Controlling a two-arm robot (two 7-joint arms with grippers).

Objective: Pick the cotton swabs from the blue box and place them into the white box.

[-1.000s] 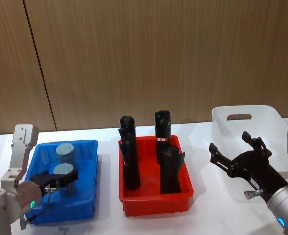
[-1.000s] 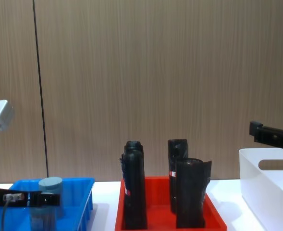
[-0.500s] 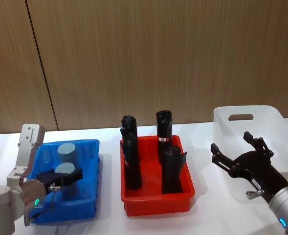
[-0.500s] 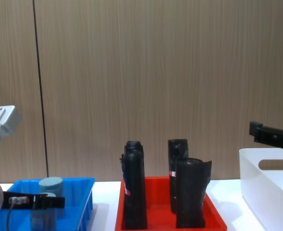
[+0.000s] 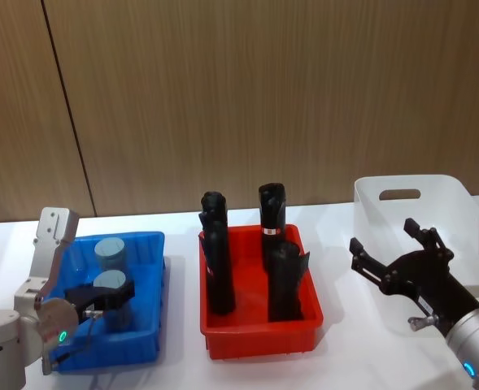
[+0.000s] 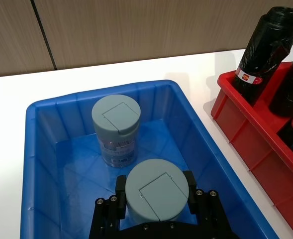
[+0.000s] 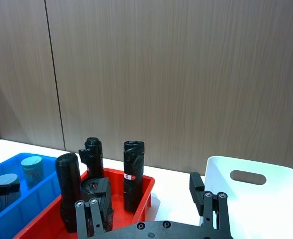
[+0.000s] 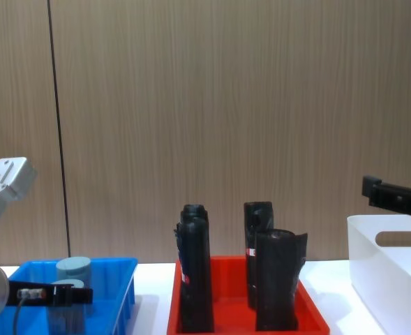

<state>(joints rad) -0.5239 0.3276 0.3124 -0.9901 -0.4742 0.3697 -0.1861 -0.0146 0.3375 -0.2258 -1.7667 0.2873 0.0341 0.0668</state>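
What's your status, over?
Left tool closing on near swab tub in blue box. Right tool open, by white box. Red tray of black rolls sits between.

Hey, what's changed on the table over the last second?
The left tool edged slightly to the robot's right and down around the near cotton swab tub in the blue box, its wrist swinging the same way. That tub has not left the box. The far tub, the black rolls in the red tray, the white box and the open right tool stayed put.
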